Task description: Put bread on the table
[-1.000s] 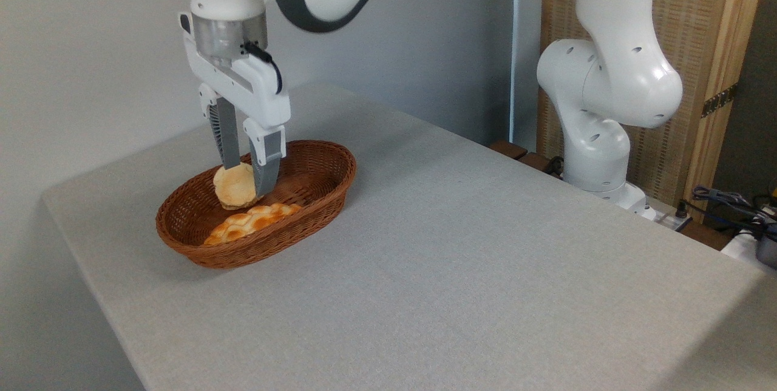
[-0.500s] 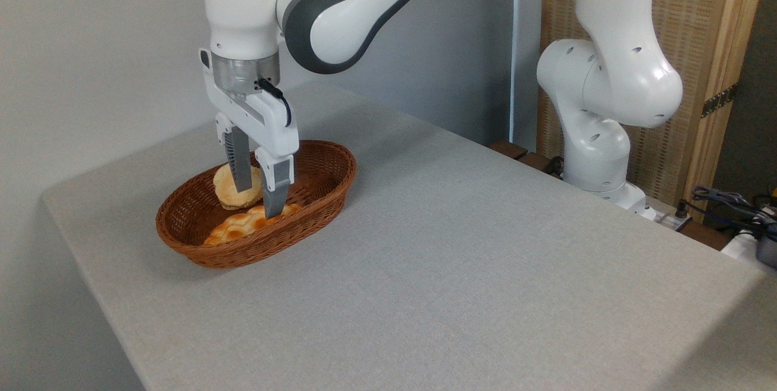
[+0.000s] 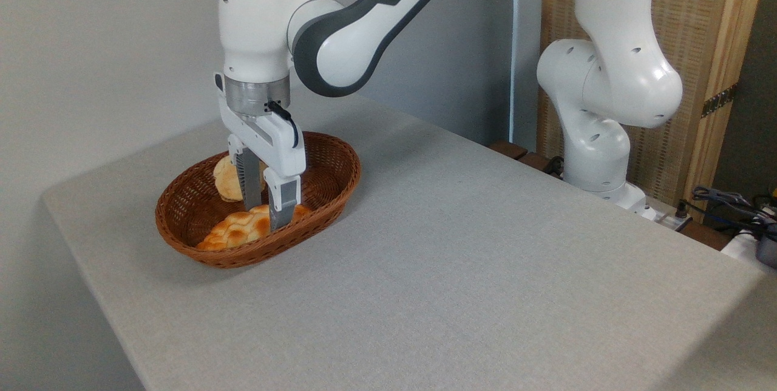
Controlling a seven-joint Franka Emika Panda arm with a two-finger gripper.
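bread (image 3: pixel 234 231) lies in the basket (image 3: pixel 328 190) under my gripper (image 3: pixel 263 216), not lifted | jaws parted astride its right end, no grip I can confirm | bun (image 3: pixel 226 177) behind fingers | table (image 3: pixel 461 257) placement all ahead

This looks like a robotics lab or test room rather than anyone's home: a white robot arm (image 3: pixel 607 75) is bolted beside a table (image 3: pixel 485 269) wrapped in plain grey cloth, with bare pale walls (image 3: pixel 91 45) behind it. At the right edge a tangle of cables (image 3: pixel 728 200) lies near the arm's base, and a woven screen in a light wooden frame (image 3: pixel 710 27) stands behind as a divider. The only homely touch is a wicker basket (image 3: pixel 328 197) set out on the cloth like a prop.
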